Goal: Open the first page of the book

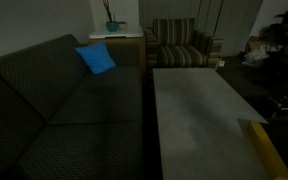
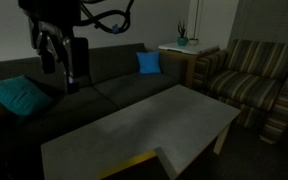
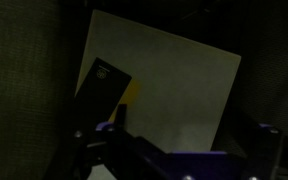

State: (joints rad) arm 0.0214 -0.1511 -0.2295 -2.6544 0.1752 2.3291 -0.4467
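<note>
End effector hangs empty, jaws wide apart, pointing down, well above the book.

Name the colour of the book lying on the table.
Black, with a yellow edge; the book shows best in an exterior view, at the table's corner.

Dark sofa bearing 3 cushions, blue cushion, teal cushion and orange-brown cushion. Striped armchair beside side table (plant on top). Grey table just beside sofa.
</note>
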